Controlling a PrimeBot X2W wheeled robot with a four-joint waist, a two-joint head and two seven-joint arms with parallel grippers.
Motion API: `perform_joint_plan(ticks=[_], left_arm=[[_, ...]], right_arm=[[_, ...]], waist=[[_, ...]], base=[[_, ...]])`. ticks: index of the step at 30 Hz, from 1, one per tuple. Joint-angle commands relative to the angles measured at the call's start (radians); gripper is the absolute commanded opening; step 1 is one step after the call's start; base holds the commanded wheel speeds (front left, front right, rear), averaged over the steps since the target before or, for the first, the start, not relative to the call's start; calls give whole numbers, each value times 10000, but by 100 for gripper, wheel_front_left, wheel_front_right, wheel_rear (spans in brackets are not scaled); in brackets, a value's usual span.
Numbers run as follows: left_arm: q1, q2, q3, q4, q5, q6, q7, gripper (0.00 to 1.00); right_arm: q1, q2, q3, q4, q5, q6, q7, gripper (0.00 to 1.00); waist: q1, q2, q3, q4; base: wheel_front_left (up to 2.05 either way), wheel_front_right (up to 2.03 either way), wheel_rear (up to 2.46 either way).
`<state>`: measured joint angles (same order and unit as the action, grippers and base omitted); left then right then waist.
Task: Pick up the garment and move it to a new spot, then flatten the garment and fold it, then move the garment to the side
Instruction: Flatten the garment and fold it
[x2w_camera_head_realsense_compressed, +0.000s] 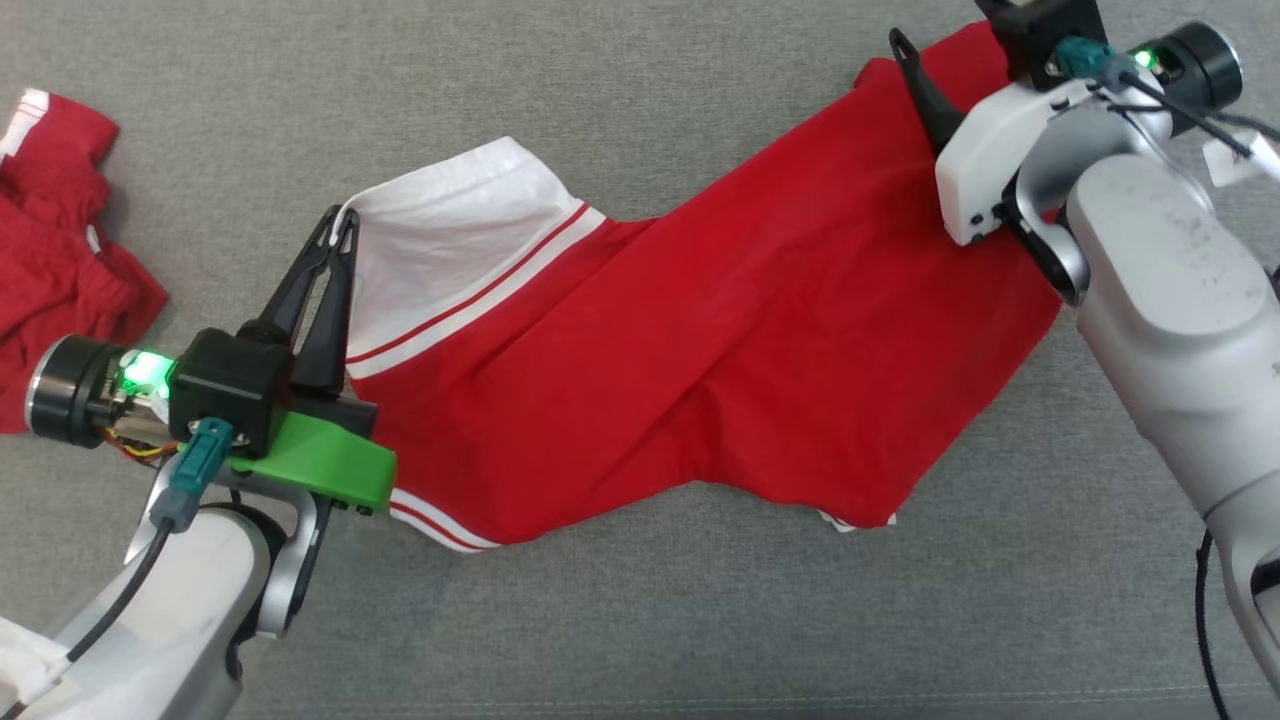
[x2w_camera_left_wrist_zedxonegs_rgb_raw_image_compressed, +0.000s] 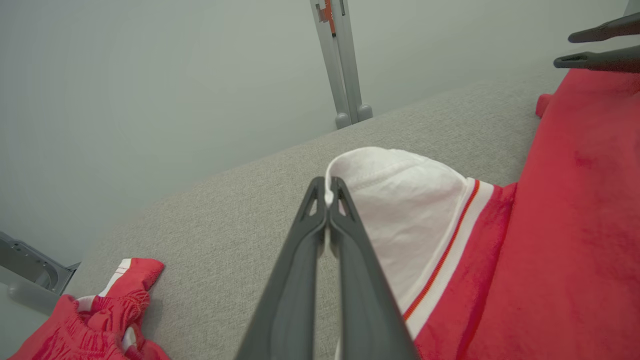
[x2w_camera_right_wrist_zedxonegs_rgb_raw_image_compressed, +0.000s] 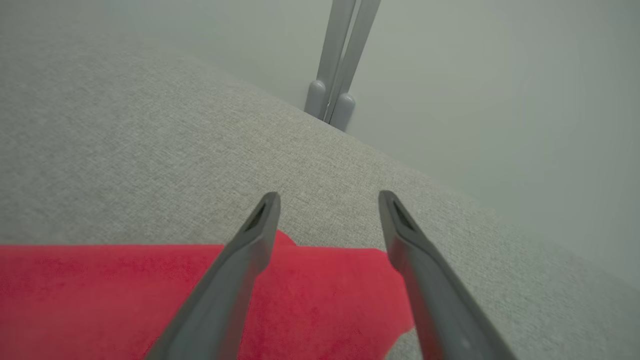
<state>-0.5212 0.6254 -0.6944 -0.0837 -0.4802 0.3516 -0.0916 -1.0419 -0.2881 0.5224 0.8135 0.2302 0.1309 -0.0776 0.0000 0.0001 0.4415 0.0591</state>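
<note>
The garment (x2w_camera_head_realsense_compressed: 700, 360) is red with a white, red-striped band, spread across the grey table (x2w_camera_head_realsense_compressed: 640, 620). My left gripper (x2w_camera_head_realsense_compressed: 341, 222) is shut on the white band's edge at the garment's left end; the left wrist view shows the white cloth (x2w_camera_left_wrist_zedxonegs_rgb_raw_image_compressed: 400, 200) pinched between the tips (x2w_camera_left_wrist_zedxonegs_rgb_raw_image_compressed: 328, 192). My right gripper (x2w_camera_right_wrist_zedxonegs_rgb_raw_image_compressed: 327, 200) stands open above the garment's far right end (x2w_camera_right_wrist_zedxonegs_rgb_raw_image_compressed: 310, 295), with nothing between its fingers. One right finger (x2w_camera_head_realsense_compressed: 915, 75) shows in the head view over the red cloth.
Another crumpled red and white garment (x2w_camera_head_realsense_compressed: 60, 250) lies at the table's left edge, also seen as a heap (x2w_camera_left_wrist_zedxonegs_rgb_raw_image_compressed: 100, 320) in the left wrist view. A grey metal post (x2w_camera_right_wrist_zedxonegs_rgb_raw_image_compressed: 335, 75) stands beyond the table's far edge against a pale wall.
</note>
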Motion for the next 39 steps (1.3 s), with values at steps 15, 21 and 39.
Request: perform_joint_plan(ticks=[15, 21, 39], left_arm=[[-44, -611, -234, 646, -154, -153, -553, 0], [496, -292, -7, 242, -321, 176, -660, 0], [1788, 381, 132, -1262, -538, 908, -432, 0]], right_arm=[[-1104, -2255, 5916, -89, 3812, 27, 4158, 100], [-440, -3210, 6411, -1176, 4736, 13, 3631, 100], [3155, -3603, 5016, -3253, 5045, 42, 2741, 31]], waist=[[0, -1, 42, 806], [0, -1, -126, 269], [0, -1, -682, -404]], base=[[0, 0, 0], [0, 0, 0], [0, 0, 0]])
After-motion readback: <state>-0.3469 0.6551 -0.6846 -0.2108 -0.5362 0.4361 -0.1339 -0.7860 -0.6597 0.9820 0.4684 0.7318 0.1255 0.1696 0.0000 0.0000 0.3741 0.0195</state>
